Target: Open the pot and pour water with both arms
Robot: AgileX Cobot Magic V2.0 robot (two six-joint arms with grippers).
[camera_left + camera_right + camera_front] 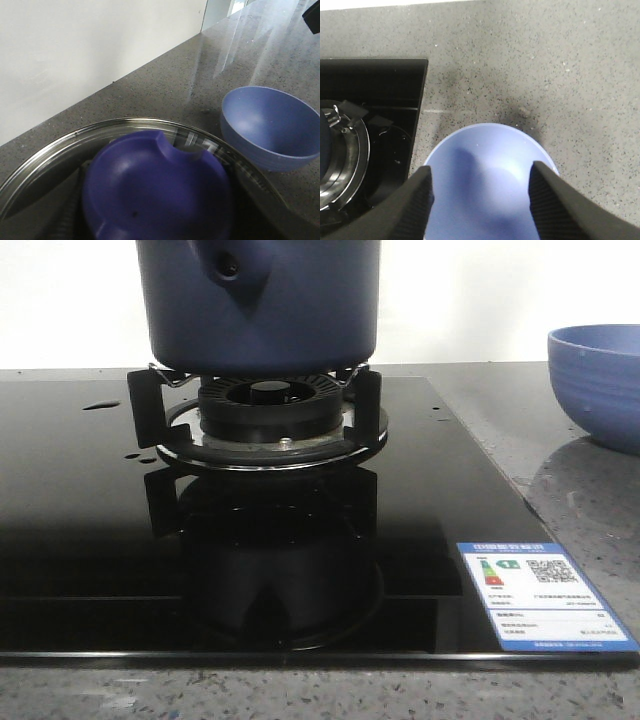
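Note:
The dark navy pot (300,310) stands on the gas burner (265,415), its pierced handle lug (232,265) facing the front; its top is cut off by the frame edge. In the left wrist view its glass lid (125,125) with a blue knob (155,185) fills the foreground, very close. Dark ribbed shapes flank the knob, but the left fingers cannot be made out. Small water drops (100,405) lie on the black hob; water inside the pot is hidden. My right gripper (481,168) is open and empty above the periwinkle bowl (485,150).
The bowl stands on the grey speckled counter (560,490) right of the black glass hob (300,570), and also shows in the front view (600,380) and the left wrist view (272,125). A white wall runs behind. An energy label (540,595) sits on the hob's front right corner.

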